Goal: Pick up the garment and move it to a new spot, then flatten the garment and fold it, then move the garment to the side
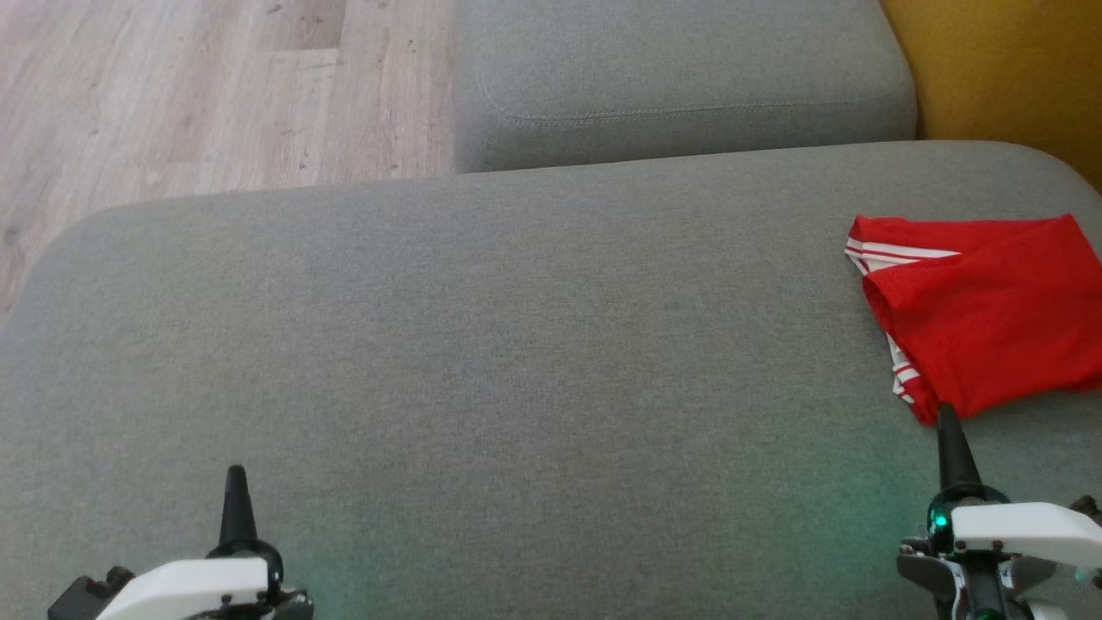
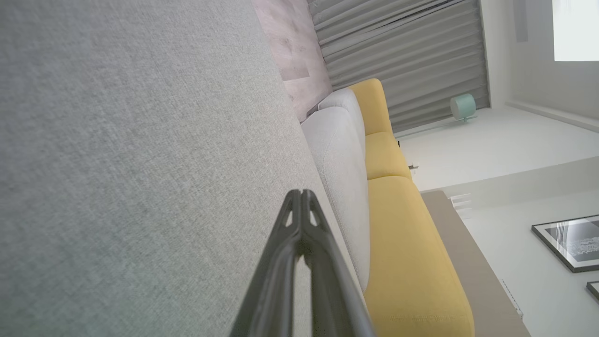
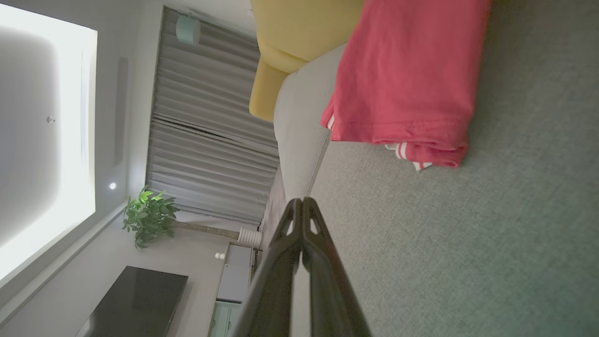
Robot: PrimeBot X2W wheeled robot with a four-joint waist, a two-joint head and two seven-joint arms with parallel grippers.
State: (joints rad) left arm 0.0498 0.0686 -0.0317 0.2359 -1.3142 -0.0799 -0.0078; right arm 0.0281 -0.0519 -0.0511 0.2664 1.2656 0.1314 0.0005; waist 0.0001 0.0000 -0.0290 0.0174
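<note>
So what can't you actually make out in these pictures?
Red garment: cut off by the head view's right edge and the right wrist view's top edge, so its full outline is unknown.
Its type: folded, the top layer hides all but the striped trim.
Left end effector and right end effector: bodies cut off by the head view's bottom edge.
Framed picture, left wrist view: too small to read.

Home living room, grey sofa (image 1: 516, 344), pleated curtains (image 3: 206, 140), potted plant (image 3: 149, 213) (wood floor (image 1: 172, 86))
</note>
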